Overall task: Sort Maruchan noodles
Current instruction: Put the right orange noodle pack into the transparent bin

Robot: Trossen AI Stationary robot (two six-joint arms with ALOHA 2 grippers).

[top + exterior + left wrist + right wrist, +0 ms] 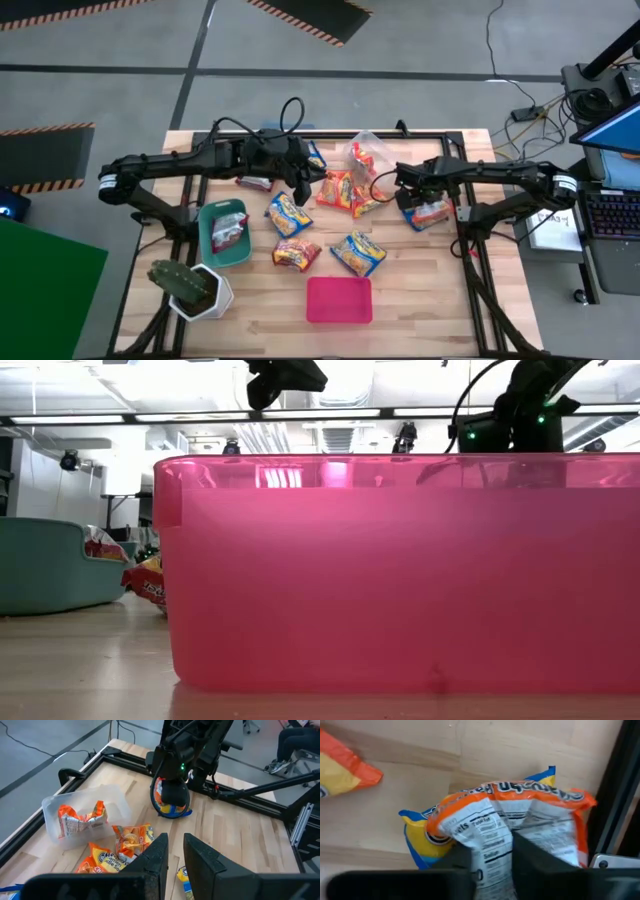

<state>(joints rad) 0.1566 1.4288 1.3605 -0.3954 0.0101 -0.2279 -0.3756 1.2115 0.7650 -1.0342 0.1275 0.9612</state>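
Note:
Maruchan packets lie flat and loose on the wooden table: blue-and-yellow ones (pixel 288 213) (pixel 358 252), a red one (pixel 296 253), orange ones (pixel 335 190). A silver/red packet (pixel 228 232) lies in the teal bin (pixel 212 252), and orange packets (pixel 80 817) lie in the clear bin (pixel 365 152). My left gripper (pixel 175 851) hovers above the middle packets, open by a narrow gap with nothing between the fingers. My right gripper (pixel 495 855) is at the table's right, shut on an orange packet (pixel 520 805) that lies over a blue-and-yellow one (pixel 420 832). My right gripper pinches the orange packet between its two fingers at the packet's crinkled white printed side (pixel 492 837), coming from above and pointing down. The packet is bunched up in the hold. Whether it is lifted off the blue-and-yellow packet under it, I cannot tell.
A pink bin (pixel 338 300) stands near the table's near edge and fills the low view (pixel 400 580). A potted cactus (pixel 190 288) stands at the near left corner, next to the teal bin. Black frame rails (pixel 240 795) run along the table's edges. A monitor and keyboard (pixel 612 212) are at the right.

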